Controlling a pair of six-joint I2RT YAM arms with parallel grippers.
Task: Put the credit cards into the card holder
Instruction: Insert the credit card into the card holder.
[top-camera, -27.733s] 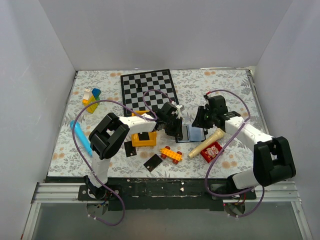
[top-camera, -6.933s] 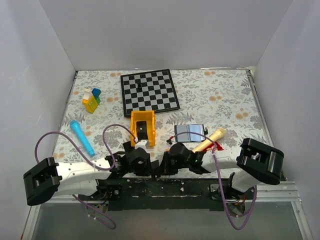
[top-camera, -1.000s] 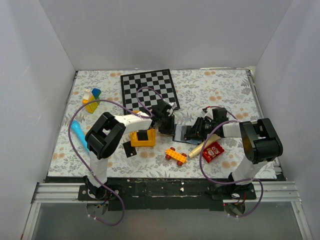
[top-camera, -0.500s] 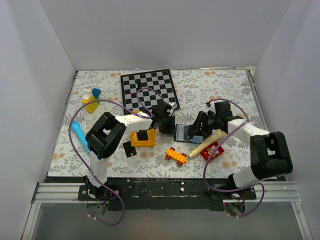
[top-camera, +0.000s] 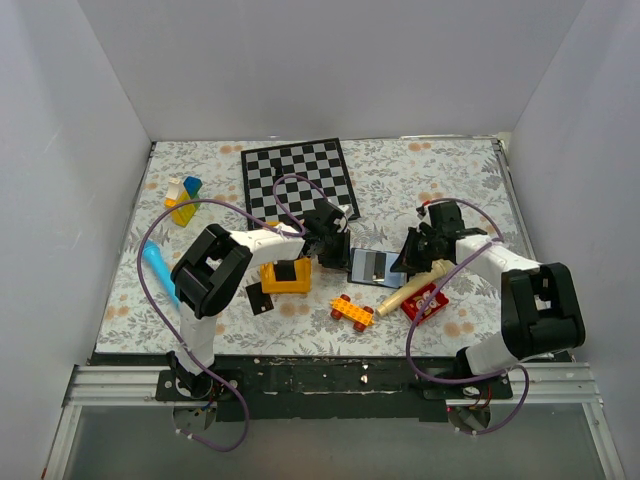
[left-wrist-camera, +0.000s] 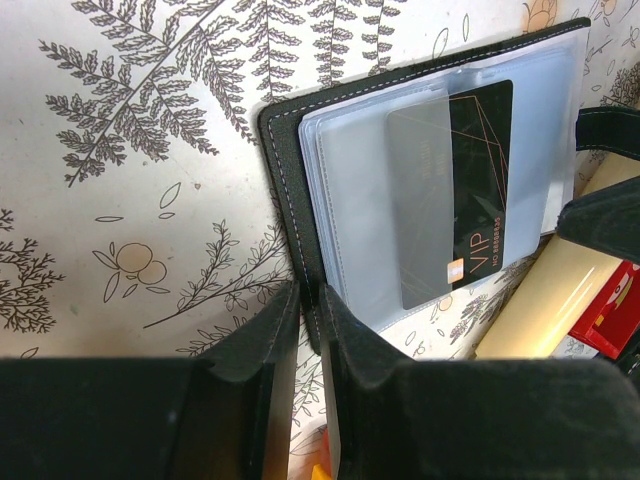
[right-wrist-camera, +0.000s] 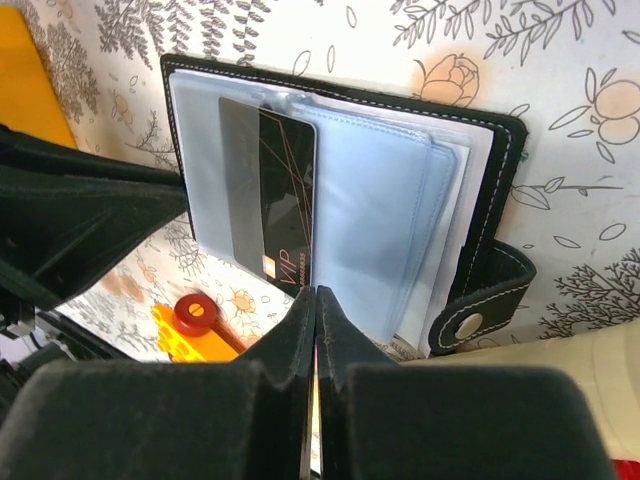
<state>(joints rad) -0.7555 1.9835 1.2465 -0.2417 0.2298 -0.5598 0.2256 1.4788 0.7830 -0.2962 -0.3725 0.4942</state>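
The card holder lies open and flat mid-table, blue-grey sleeves up. My left gripper is shut on its black left edge. A black credit card marked VIP sits half inside a clear sleeve; it also shows in the right wrist view. My right gripper is at the holder's right side, jaws shut with nothing seen between them, tips at the sleeves' near edge. The snap tab lies beside them. Another black card lies on the table, left of the holder.
A yellow block sits just left of the left gripper. An orange toy car, a cream cylinder and a red box lie in front of the holder. A chessboard is behind, coloured blocks and a blue marker far left.
The right gripper has closed at the holder's right side. The holder still lies flat. The left gripper has stayed on its edge.
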